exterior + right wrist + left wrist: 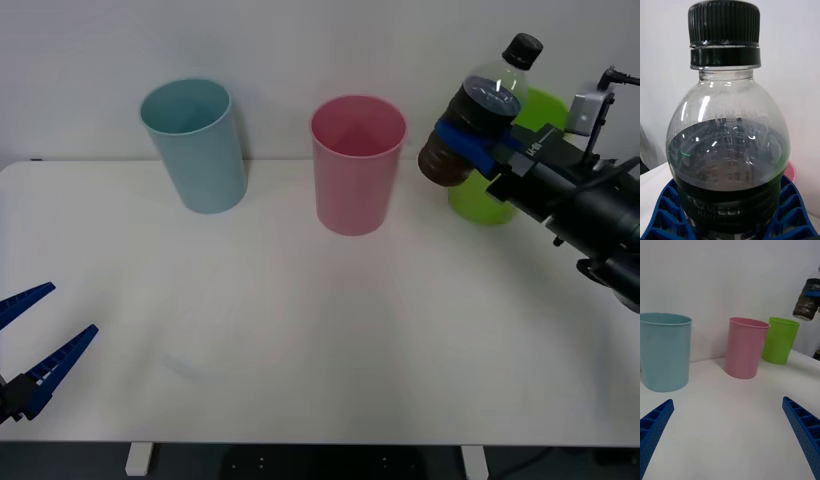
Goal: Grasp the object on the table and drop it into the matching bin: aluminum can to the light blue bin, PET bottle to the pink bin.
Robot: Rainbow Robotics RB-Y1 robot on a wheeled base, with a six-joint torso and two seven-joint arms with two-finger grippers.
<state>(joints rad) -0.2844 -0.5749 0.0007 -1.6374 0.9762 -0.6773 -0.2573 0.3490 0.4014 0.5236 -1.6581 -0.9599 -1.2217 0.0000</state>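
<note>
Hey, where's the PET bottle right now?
In the front view the PET bottle is off the table, clamped in the right gripper at the robot's right, in front of the lime green bin, right of the pink bin.

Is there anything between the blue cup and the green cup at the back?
Yes: in the front view the pink bin stands between the light blue bin and the green bin.

Taking the middle bin (357, 165) as reference on the table (300, 340): a second bin (195, 145) stood to its left and a third bin (500, 160) to its right, all along the far edge. The bottle (480, 115) was held in the air by the right gripper (480, 140), right of the middle bin, before the third. The left gripper (35, 345) sat at the near left edge, well apart from the middle bin.
</note>
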